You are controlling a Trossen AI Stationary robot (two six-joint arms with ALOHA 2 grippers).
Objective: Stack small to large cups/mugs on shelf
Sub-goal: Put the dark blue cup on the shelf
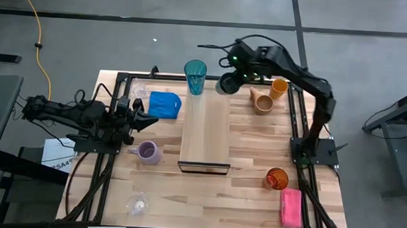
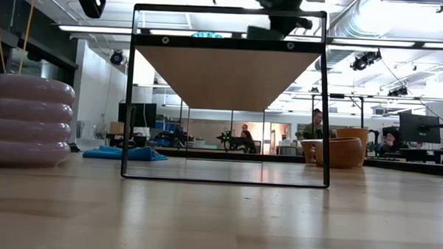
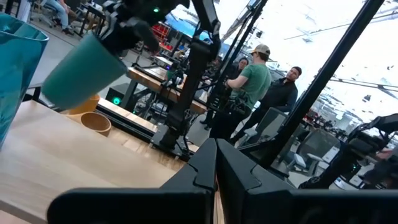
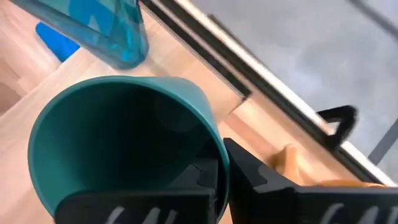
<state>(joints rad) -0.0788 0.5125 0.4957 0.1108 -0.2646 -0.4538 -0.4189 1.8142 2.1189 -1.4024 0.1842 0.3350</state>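
Note:
The light-wood shelf stands mid-table, and the tall teal tumbler stands upright on its far end. My right gripper is shut on the dark green cup, held in the air by the shelf's far right corner, beside the tumbler. My left gripper is shut and empty at the table's left, next to the blue cloth. The tan mug stands upright, and the orange cup is at the far right. The lavender mug stands left of the shelf. My right gripper holds the dark green cup by its rim wall, with one finger inside the mouth and one outside. The cup is lifted clear of the shelf and tilted, its body slanting away from the fingers.
A red-orange cup and the pink sponge sit at the near right. One clear glass lies at the near left and another by the cloth. People stand in the room beyond the table.

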